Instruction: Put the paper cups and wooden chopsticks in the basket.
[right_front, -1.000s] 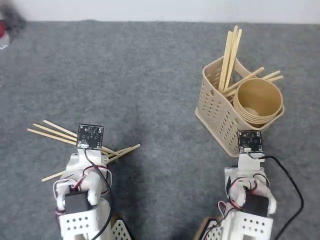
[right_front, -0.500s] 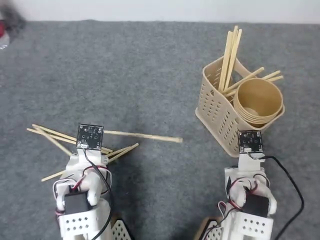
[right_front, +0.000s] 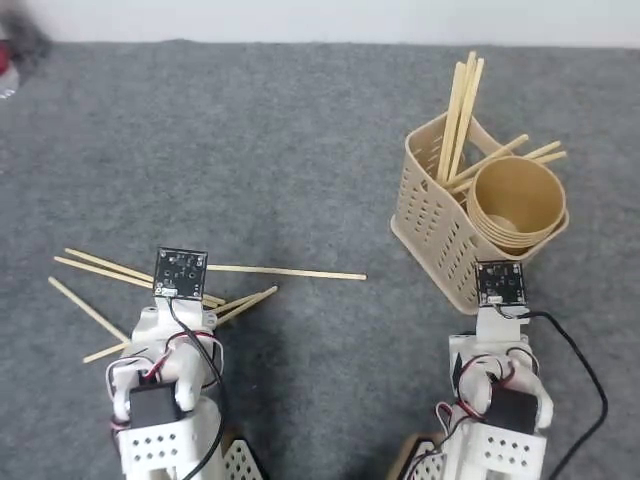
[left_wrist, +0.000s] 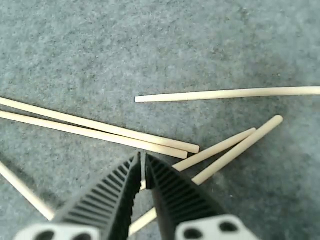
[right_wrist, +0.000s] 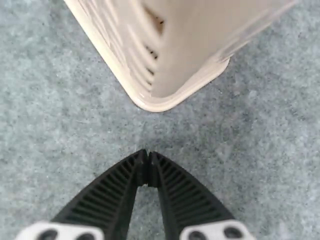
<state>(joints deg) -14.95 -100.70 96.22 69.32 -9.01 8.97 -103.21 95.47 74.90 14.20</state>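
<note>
A beige slotted basket stands at the right of the grey mat and holds stacked paper cups and several upright wooden chopsticks. Several loose chopsticks lie scattered around the left arm. My left gripper is shut with nothing in it, and hovers just above a crossing pair of chopsticks. One long chopstick lies farther out. My right gripper is shut and empty, close in front of the basket's corner.
More chopsticks lie left of the left arm and near its base. Two others angle out on its right side. The grey mat is open between the arms and toward the back.
A long chopstick has landed to the right of the left arm and settled flatter. One chopstick on the left has slid toward the front. Neither arm has moved.
</note>
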